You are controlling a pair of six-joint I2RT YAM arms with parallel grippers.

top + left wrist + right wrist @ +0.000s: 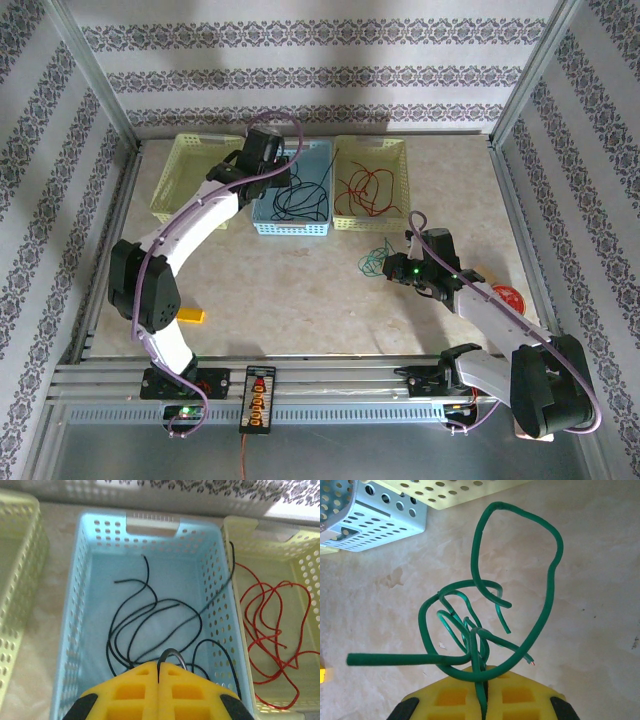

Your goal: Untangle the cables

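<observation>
Beige marbled worktop (300,290) is seen from above, walled with patterned paper. Three perforated plastic baskets are lined up at its far edge: a pale yellow-green basket (180,170) on the left, a light blue basket (290,228) in the middle and a second yellow-green basket (370,223) on the right. Thin black cables (305,200) are coiled in the blue one and thin red cables (365,190) in the right one. The left gripper (275,165) is held over the blue basket. The right gripper (392,268) is placed nearer, with thin green cables (374,258) at its tip.

From the left wrist, the left gripper (159,672) is seen pressed together, with a loop of the black cables (148,572) pinched at its seam above the blue basket (85,605).

From the right wrist, the right gripper (482,680) is seen clamped on the knotted green cables (395,659), which are lifted above the worktop (600,580).
</observation>
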